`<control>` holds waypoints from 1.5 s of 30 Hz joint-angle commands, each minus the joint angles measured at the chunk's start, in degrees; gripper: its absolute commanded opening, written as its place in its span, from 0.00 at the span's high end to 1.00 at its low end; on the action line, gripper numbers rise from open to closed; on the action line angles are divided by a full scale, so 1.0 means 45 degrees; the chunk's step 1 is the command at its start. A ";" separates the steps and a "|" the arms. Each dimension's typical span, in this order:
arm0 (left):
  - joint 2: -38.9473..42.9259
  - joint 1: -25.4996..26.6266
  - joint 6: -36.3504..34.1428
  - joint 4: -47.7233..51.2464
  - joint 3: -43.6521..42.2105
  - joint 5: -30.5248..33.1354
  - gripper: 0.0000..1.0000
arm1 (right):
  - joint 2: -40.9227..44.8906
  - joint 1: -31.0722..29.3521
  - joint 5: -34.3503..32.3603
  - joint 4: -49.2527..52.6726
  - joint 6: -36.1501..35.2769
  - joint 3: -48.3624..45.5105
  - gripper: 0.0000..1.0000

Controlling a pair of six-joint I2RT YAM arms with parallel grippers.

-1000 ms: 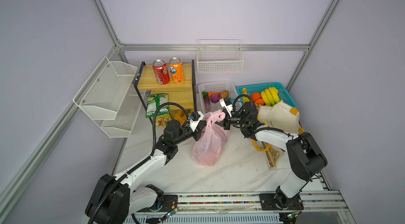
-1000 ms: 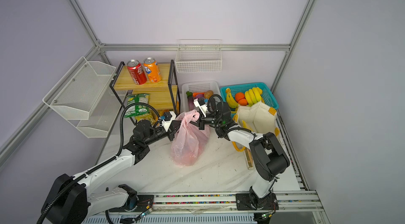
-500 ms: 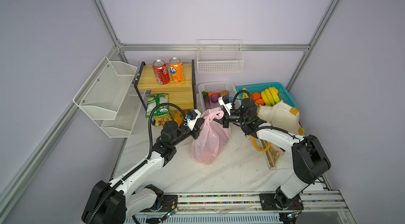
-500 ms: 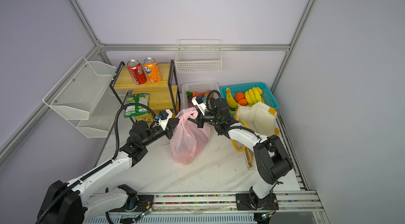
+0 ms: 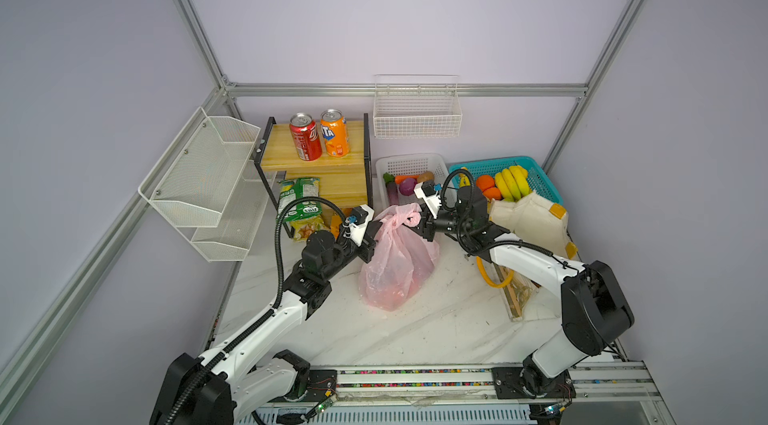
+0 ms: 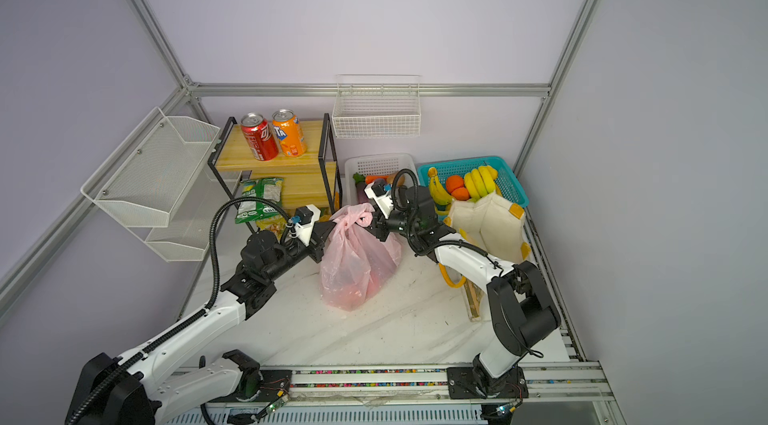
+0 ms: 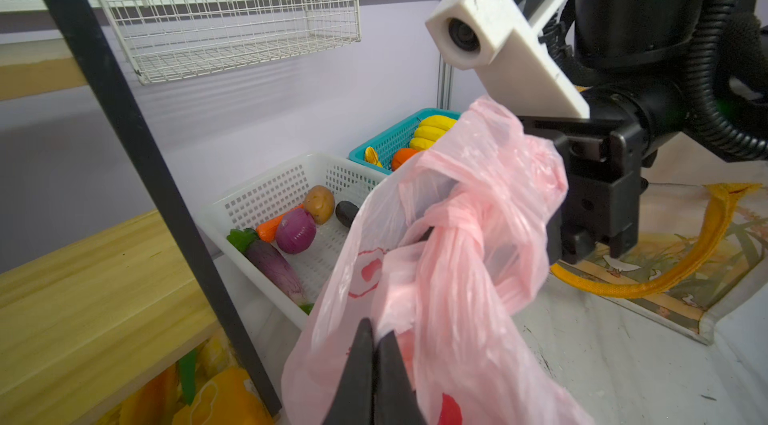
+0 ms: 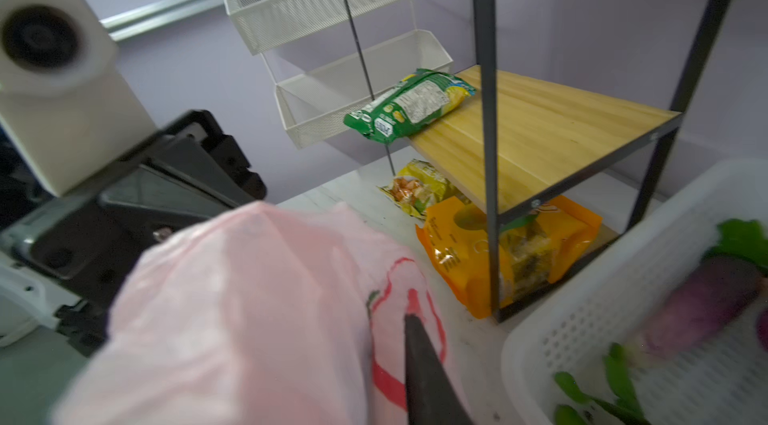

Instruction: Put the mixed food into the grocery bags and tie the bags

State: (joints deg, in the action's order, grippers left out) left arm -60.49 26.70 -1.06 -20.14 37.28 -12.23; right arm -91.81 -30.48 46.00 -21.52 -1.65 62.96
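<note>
The pink bag [image 5: 395, 265] [image 6: 353, 265] stands mid-table, its handles twisted into a knot [image 7: 453, 215]. Red shapes show through its bottom. My left gripper [image 5: 371, 236] [image 7: 375, 340] is shut, pinching plastic on the bag's left side. My right gripper [image 5: 422, 221] [image 7: 557, 232] sits at the knotted top. In the right wrist view only one finger [image 8: 415, 344] shows, against the plastic, and the bag hides the other. The cream tote [image 5: 532, 219] lies behind the right arm. The red soda can [image 5: 305, 142] stands on the shelf. The onion [image 7: 295, 232] and eggplant [image 7: 274, 265] lie in the white basket.
A wooden shelf rack [image 5: 332, 165] holds an orange can [image 5: 334, 140] and a green packet [image 5: 297, 194], with a yellow chip packet [image 8: 419, 186] and an orange packet [image 8: 498, 256] beneath. White basket [image 5: 411, 161] and teal fruit basket [image 5: 536, 169] stand at the back. Wire racks hang on the walls.
The bag's knotted top has come up a little between the two grippers. The right arm's elbow has shifted slightly toward the front. The left gripper still pinches the plastic.
</note>
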 commanded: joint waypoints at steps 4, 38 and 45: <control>0.0378 -0.0054 0.0708 -0.0115 -0.0366 0.0498 1.00 | 0.1486 0.0074 -0.1997 0.1037 -0.1070 -0.0405 0.58; 0.0317 -0.0054 0.1402 -0.0306 -0.0569 -0.0231 1.00 | 0.3600 -0.1020 -0.2783 -0.0024 0.2501 -0.2534 0.47; 0.0343 -0.0055 0.1363 -0.0300 -0.0569 -0.0268 1.00 | 0.3178 -0.1081 -0.2720 -0.0859 0.2661 -0.2340 0.49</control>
State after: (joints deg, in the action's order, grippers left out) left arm -59.96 26.68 3.92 -18.76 36.84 -12.60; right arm -77.67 -35.05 32.75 -20.34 8.93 50.41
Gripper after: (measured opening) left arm 0.047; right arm 0.508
